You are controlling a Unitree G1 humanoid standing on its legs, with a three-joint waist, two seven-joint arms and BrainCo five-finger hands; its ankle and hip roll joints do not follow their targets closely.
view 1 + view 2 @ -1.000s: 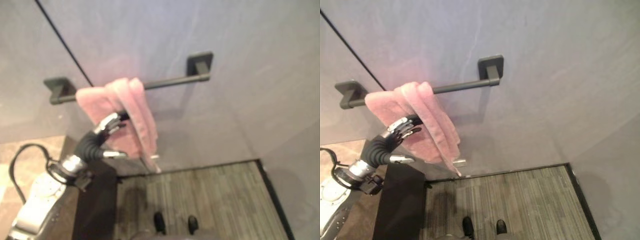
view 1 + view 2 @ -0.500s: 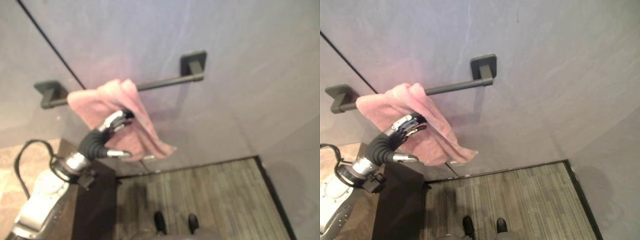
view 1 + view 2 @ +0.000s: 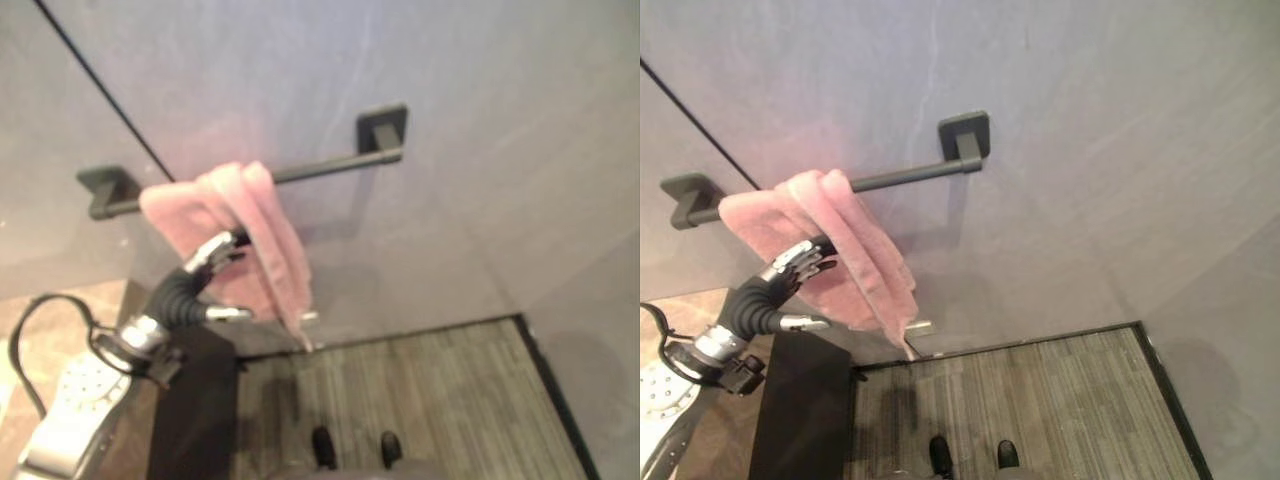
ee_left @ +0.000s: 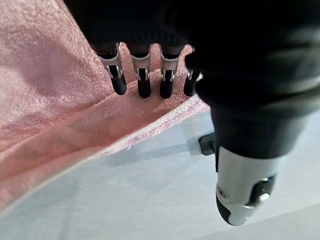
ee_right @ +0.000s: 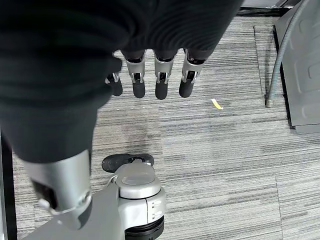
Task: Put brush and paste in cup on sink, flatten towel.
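Note:
A pink towel (image 3: 268,235) hangs bunched in thick folds over the left part of a dark towel bar (image 3: 325,167) on the grey wall. My left hand (image 3: 207,260) reaches up from the lower left, its straight fingers (image 4: 144,82) resting against the towel's (image 4: 50,100) front face and the thumb held apart below. The hand is open and nothing is pinched. The towel's (image 3: 855,260) lower end hangs straight down. My right hand (image 5: 157,75) hangs low over the carpet with relaxed fingers and holds nothing.
The bar's (image 3: 910,178) right half is bare up to its right bracket (image 3: 382,125). A dark cabinet side (image 3: 195,400) and a brown countertop (image 3: 70,300) stand at lower left. Striped carpet (image 3: 420,400) lies below the wall. A grey hose (image 5: 280,55) runs beside the carpet.
Half a second ago the towel's lower end was swung out to the right; now it hangs straight down again. My left hand has dropped slightly, still against the towel.

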